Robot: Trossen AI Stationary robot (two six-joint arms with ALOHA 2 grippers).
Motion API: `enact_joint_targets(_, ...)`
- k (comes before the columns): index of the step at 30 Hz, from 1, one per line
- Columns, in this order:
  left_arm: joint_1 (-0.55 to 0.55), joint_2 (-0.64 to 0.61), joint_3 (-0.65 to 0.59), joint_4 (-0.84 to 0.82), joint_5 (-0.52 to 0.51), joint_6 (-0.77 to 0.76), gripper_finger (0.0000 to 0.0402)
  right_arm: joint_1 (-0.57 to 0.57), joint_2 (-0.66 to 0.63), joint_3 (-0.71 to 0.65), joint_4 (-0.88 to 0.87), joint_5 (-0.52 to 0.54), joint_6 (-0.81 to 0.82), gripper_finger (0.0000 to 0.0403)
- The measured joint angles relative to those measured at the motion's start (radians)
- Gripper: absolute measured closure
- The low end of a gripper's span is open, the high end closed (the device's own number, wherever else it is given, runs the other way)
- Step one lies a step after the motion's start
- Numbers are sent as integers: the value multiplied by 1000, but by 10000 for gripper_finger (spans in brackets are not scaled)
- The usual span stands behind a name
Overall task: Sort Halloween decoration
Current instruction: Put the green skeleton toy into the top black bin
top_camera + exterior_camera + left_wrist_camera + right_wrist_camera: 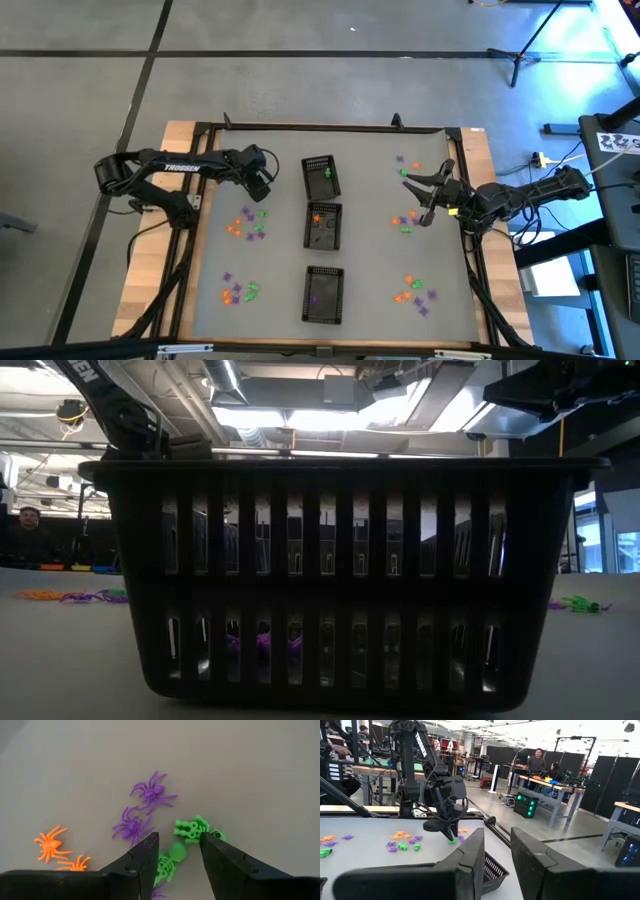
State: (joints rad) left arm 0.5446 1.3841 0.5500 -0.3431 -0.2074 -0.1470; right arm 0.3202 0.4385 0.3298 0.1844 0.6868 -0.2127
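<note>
Spiders and skeletons lie scattered on the desk (370, 250); the left gripper (177, 851) hangs with parted fingers over a green skeleton (192, 829), grasping nothing. Right gripper (428, 195) hovers released; its pads are in view.

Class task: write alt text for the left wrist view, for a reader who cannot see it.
The left gripper hangs open over a grey table, its two dark fingers either side of green skeleton trinkets. Two purple spiders lie just beyond, and orange spiders off to one side.
</note>
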Motion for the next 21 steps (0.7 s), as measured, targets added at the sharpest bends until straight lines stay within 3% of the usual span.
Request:
enact_joint_targets(8,-1,2,-1,0,42,-16,283,0,0,0,1,0,1,310)
enact_joint_targets(21,-23,6,6,79,60,-44,396,0,0,0,1,1,1,310)
